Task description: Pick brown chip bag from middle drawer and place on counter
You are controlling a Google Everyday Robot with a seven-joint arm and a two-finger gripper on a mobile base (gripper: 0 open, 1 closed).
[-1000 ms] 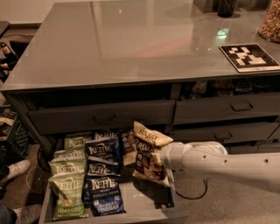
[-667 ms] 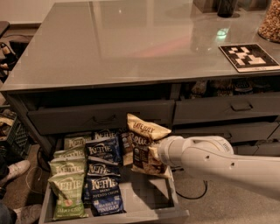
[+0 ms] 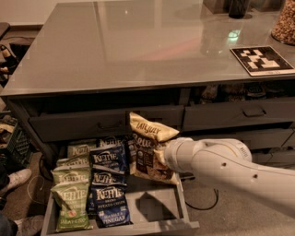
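The counter (image 3: pixel 138 46) fills the upper half of the view, a glossy grey top with pale reflections across it. Below it the dark cabinet shows shut drawers with small handles, and lowest of all the drawer (image 3: pixel 159 207) stands pulled out towards the camera, its paler floor bare on the right side.

The white arm (image 3: pixel 230 170) comes in from the lower right, reaching left over the drawer's right edge. At its end the gripper (image 3: pixel 167 156) has hold of the brown bag (image 3: pixel 145 147) by the bag's right side, clamped on it. The bag hangs clear of the drawer floor and the counter, tilted with its tan top band sloping down to the right, in front of the shut drawer faces.

Inside the drawer, the left side is packed with blue bags (image 3: pixel 108 159) and, further left, green bags (image 3: pixel 71 209) – overlapping in rows, fronts towards the camera.

On the counter's far right lies a patterned board (image 3: pixel 261 60). Beyond it stand a jar (image 3: pixel 284 20) and a dark cup (image 3: pixel 238 7), both cut off by the frame. A shoe (image 3: pixel 14 179) shows on the floor at the left.
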